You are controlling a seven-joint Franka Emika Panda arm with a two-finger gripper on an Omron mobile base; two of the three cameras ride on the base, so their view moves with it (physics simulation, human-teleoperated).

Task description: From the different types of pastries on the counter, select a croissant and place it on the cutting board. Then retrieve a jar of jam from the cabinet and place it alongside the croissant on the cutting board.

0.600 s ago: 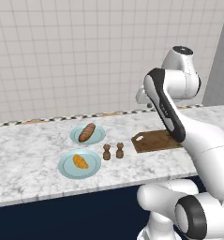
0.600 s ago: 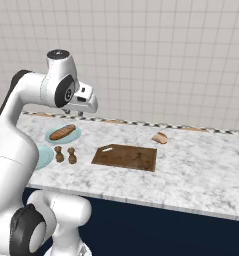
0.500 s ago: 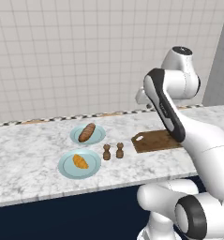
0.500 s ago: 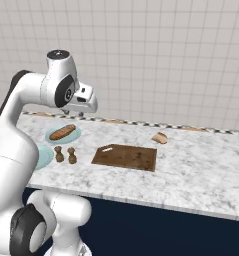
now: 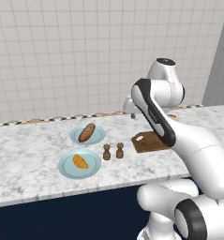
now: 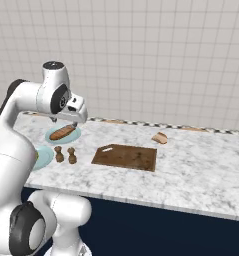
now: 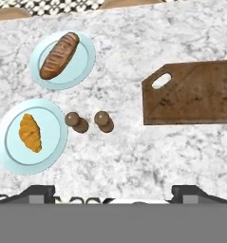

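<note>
Small golden-orange croissant (image 7: 30, 132), lying on a round light blue plate (image 7: 10, 154) near the front edge of the counter (image 7: 134, 156), toward its left end. Probably light, flaky and easily crushed; best taken across the thick middle, jaws set across the narrow width, with gentle closing force (tapered ends likely to break or slip). Not to be confused with the longer brown loaf (image 7: 59, 55) on the second plate (image 7: 86, 59) further back, nor the pale tan bun (image 6: 160, 138) near the back edge to the right.

Cutting board (image 7: 195, 92) flat on the counter, right of two dark wooden shakers (image 7: 90, 121), well apart from the croissant, pale hole turned toward the shakers. Bare, nothing set on it yet.

Arm raised high above the counter, elbow bent sharply, hand (image 6: 73, 111) held above the gap between the plates and the board and looking straight down. Gripper (image 7: 112, 192) hanging well clear of everything, holding nothing; two dark finger tips (image 7: 36, 192) wide apart at the bottom of the hand view, so released and ready. Next move probably a shift toward the front-left plate, then a straight descent.
</note>
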